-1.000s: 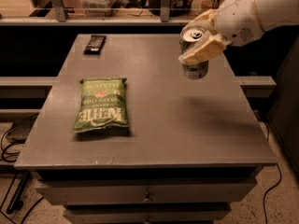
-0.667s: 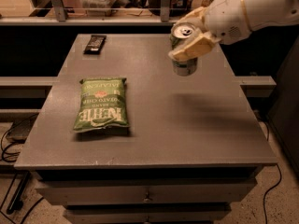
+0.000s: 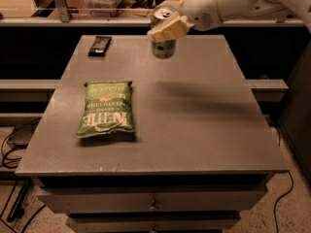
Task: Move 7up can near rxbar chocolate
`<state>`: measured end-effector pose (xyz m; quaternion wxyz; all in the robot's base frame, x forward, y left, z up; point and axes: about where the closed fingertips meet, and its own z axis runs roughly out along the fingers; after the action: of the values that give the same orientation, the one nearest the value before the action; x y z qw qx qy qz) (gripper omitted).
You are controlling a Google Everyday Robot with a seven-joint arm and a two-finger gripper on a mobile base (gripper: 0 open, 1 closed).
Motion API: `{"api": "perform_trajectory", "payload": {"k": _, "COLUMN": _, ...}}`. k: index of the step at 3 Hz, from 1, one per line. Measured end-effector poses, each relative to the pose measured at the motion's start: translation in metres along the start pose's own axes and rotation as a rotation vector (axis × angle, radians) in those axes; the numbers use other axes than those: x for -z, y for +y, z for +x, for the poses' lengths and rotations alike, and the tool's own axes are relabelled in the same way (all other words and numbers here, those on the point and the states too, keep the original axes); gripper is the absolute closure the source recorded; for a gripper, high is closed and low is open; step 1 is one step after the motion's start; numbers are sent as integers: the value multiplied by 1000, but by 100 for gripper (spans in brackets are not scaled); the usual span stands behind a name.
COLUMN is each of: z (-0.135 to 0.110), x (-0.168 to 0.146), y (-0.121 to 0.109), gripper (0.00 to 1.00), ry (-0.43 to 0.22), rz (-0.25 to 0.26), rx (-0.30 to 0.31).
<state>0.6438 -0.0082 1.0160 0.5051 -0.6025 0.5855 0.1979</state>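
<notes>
The 7up can (image 3: pixel 163 46), with a silver top and pull tab, hangs upright in my gripper (image 3: pixel 167 22) above the far middle of the grey table (image 3: pixel 194 125). The gripper is shut on the can, its pale fingers (image 3: pixel 168 29) clasping the can's upper part. The arm reaches in from the upper right. The rxbar chocolate (image 3: pixel 99 45), a small flat dark bar, lies at the table's far left corner, well to the left of the can.
A flat green chip bag (image 3: pixel 106 108) lies on the left half of the table. A shelf with clutter runs behind the table. Drawers sit below the front edge. Cables lie on the floor at the left.
The gripper has carried the can leftward and toward the far edge, closer to the rxbar chocolate. The chip bag and bar have not moved.
</notes>
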Motion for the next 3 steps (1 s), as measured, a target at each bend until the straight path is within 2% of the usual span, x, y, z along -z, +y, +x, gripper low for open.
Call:
{"api": "perform_trajectory", "payload": {"k": 1, "z": 1, "x": -37, "y": -31, "gripper": 100, "ry": -14, "rz": 37, "rx": -64}}
{"api": "perform_trajectory", "payload": {"k": 2, "z": 3, "x": -78, "y": -56, "gripper": 100, "ry": -24, "rz": 42, "rx": -102}}
{"api": "perform_trajectory", "payload": {"k": 3, "z": -1, "x": -84, "y": -59, "gripper": 100, "ry": -32, "rz": 41, "rx": -100}}
